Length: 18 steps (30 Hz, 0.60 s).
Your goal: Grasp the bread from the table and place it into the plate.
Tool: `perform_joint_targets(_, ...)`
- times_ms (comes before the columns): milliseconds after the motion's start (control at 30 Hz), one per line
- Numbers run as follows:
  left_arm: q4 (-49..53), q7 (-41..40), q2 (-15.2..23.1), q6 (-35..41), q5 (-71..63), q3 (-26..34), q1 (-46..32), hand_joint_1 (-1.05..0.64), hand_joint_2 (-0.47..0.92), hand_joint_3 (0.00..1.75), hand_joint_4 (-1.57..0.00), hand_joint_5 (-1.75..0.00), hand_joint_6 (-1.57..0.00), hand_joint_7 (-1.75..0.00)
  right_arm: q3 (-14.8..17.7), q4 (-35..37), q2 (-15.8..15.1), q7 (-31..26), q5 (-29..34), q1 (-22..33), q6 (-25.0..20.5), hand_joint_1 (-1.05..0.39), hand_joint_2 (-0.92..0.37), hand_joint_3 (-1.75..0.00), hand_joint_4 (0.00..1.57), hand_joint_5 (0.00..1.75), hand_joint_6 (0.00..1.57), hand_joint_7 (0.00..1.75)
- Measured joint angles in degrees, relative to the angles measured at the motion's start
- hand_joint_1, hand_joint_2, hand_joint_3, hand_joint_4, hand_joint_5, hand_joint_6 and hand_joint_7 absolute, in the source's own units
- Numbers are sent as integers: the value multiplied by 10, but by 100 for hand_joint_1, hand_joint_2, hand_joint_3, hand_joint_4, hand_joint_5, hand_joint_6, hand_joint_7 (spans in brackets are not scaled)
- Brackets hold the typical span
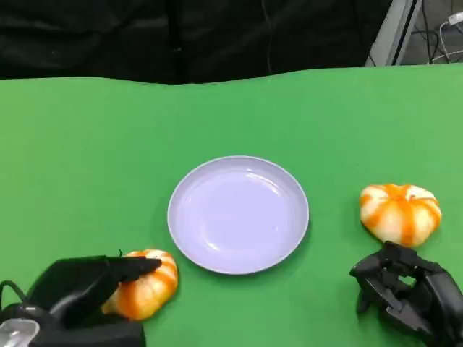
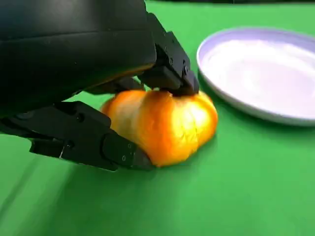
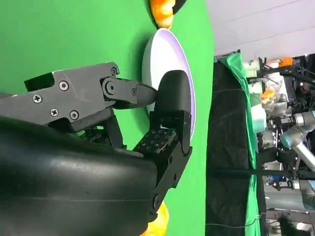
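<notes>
The grasp is in hand: the left hand (image 1: 79, 293) closes around the bread (image 1: 148, 283), which sits on the table at seven o'clock from the plate (image 1: 238, 215), seemingly not lifted. Next: lift and carry toward one o'clock. The right hand (image 1: 409, 289) holds nothing, fingers curled.

The plate (image 1: 238, 215) looks glossy and smooth, the green desk (image 1: 87, 159) matt, the black fingers (image 2: 118, 150) matt plastic.
</notes>
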State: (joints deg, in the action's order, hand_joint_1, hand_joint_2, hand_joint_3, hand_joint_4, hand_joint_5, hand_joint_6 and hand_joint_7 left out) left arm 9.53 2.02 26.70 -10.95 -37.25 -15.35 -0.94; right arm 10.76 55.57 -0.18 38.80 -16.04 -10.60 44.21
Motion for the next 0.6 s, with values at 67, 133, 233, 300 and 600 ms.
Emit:
perform_joint_targets(67, 10, -23, -1, -7, -9, -4, 4, -1, 92, 19, -115, -27, -116, -11, 0, 0, 0, 0, 0, 0, 0, -25, -92, -39, 67, 175, 81, 106)
perform_joint_targets(133, 16, -32, -1, -9, -10, -6, 8, -1, 92, 19, -117, -46, -128, -11, 0, 0, 0, 0, 0, 0, 0, -25, -92, -40, 68, 175, 81, 106)
perform_joint_targets(233, 55, -94, -8, -31, -20, -11, 16, -1, 92, 16, -90, -119, -136, -18, 0, 0, 0, 0, 0, 0, 0, -25, -92, -40, 68, 175, 82, 106)
perform_joint_targets(300, 91, -148, -19, -51, -30, -14, 25, -4, 92, 15, -73, -158, -107, -83, 0, -1, 0, -1, 0, 0, 0, -25, -91, -40, 68, 175, 82, 106)
perform_joint_targets(600, 197, -324, -45, -117, -38, -20, 42, -10, 81, 38, -74, -175, -83, -140, 0, -1, 0, -1, 0, 0, 0, -26, -92, -38, 68, 175, 81, 104)
